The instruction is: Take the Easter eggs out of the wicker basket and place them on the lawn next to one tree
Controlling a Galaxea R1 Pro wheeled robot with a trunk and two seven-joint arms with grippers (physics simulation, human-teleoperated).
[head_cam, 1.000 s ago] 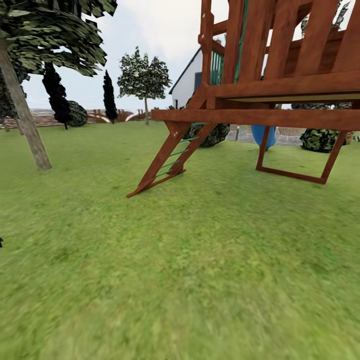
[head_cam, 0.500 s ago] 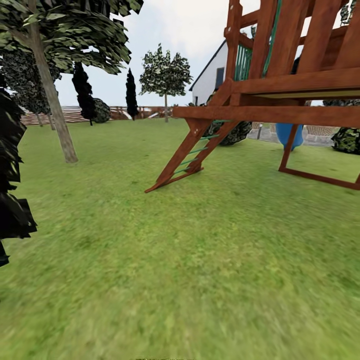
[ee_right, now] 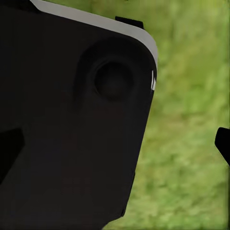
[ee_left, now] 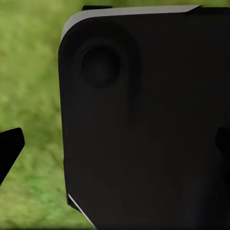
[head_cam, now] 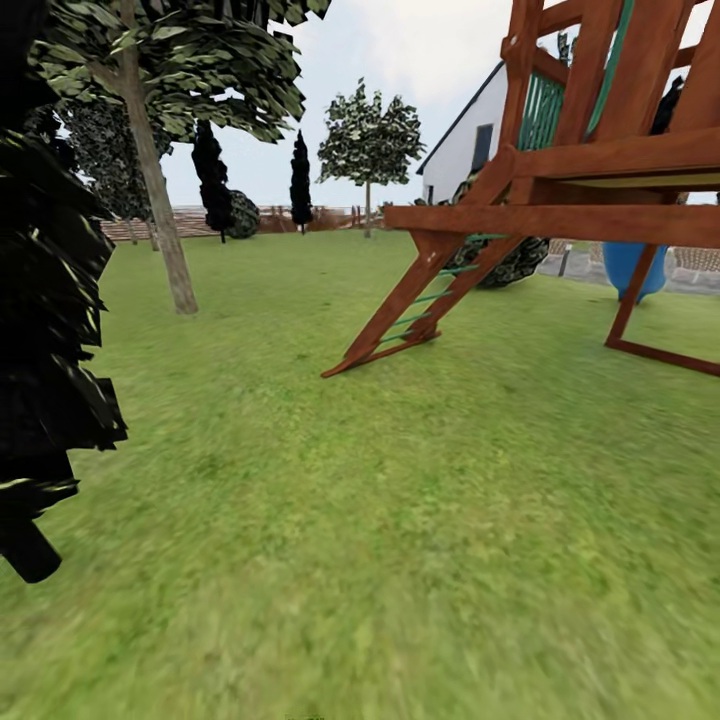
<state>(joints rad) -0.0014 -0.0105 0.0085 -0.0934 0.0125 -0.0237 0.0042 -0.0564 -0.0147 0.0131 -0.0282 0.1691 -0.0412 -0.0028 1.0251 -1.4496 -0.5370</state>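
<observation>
Dark robot body panel [ee_left: 143,124] close before both wrist cameras.

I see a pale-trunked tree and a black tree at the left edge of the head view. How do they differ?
The pale-trunked tree has a thick, leaning grey-beige trunk and flat leaf clusters blotched pale green; the black tree has near-black foliage and a short black trunk. The pale one stands farther off, its trunk base plain on the lawn; the black one sits close and is cut by the frame edge. Both stand on grass.
</observation>
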